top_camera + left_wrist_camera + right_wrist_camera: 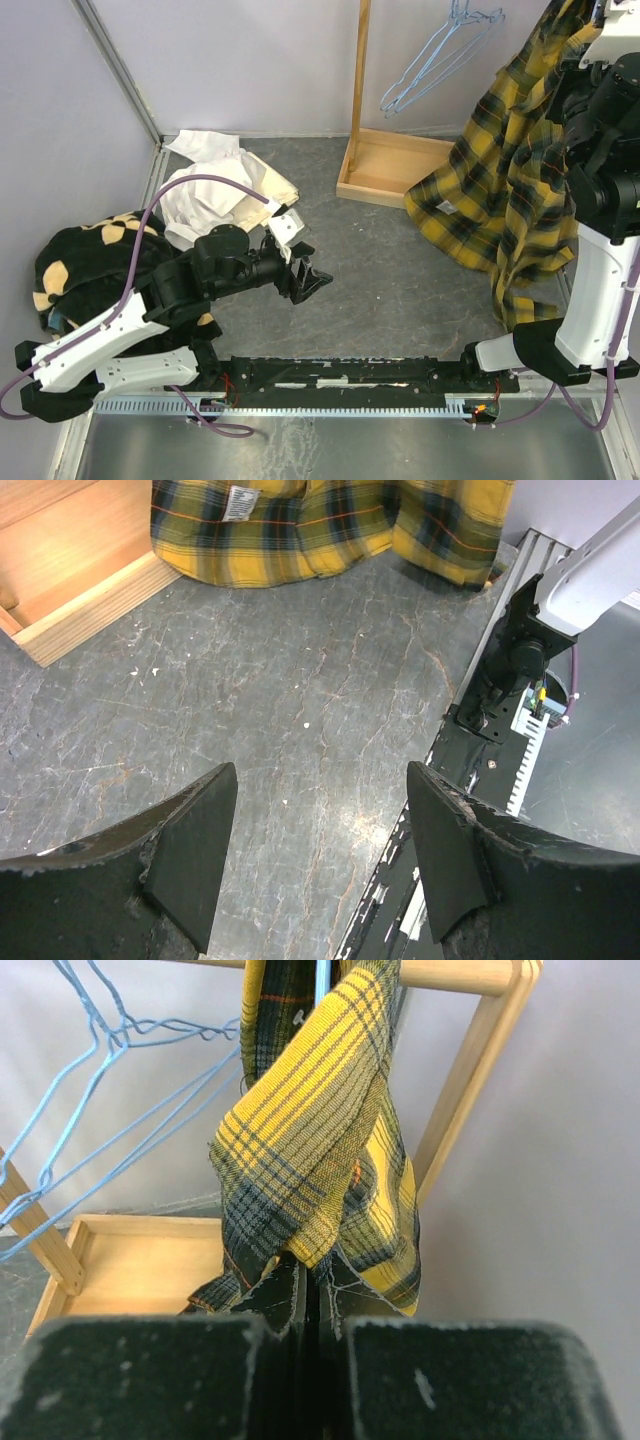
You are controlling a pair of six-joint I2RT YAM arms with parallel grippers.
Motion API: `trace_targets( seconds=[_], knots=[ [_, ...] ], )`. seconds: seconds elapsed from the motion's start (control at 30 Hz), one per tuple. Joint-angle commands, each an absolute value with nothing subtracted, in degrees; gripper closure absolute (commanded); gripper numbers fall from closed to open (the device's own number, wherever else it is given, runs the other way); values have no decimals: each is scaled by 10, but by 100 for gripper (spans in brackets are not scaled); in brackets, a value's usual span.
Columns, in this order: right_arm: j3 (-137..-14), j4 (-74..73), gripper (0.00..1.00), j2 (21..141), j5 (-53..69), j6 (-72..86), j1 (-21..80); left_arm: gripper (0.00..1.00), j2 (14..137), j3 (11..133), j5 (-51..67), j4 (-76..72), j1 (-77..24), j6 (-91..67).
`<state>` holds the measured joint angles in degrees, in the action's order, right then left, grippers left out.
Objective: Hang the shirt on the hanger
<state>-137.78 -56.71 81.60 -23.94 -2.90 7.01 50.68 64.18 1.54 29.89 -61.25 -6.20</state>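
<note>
My right tool (310, 1290) pinches the shirt (500, 170) high, just right of the wooden rack (390, 165) holding the hanger (440, 55); my left tool (320, 780) is spread, raised left of that rack.

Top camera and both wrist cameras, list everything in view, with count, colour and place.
plaid shirt: one, yellow and black, held up at the right, lower part draped on the table
wire hangers: at least two, light blue, hung on the rack at the back
wooden rack: one, light wood, upright post and tray base, back of table
white garment: one, white, crumpled at back left
fleece: one, black with tan patches, heaped at far left
table: one, dark grey, under everything
left gripper: one, black, open, raised over bare table, holding nothing
right gripper: one, black, raised at right, shut on the shirt
</note>
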Motion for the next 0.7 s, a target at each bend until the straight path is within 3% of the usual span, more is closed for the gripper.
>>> trace_targets(
  seconds=[0.0, 0.33, 0.67],
  knots=[
    [-1407, -430, 100, 791, -203, -39, 69, 25, 498, 643, 8, 278, -615, -85],
    [-1431, -332, 100, 804, -230, -95, 69, 26, 508, 648, 13, 272, -616, -91],
    [-1207, -289, 100, 733, -192, -113, 68, 27, 511, 646, 12, 274, -615, -91]
  ],
)
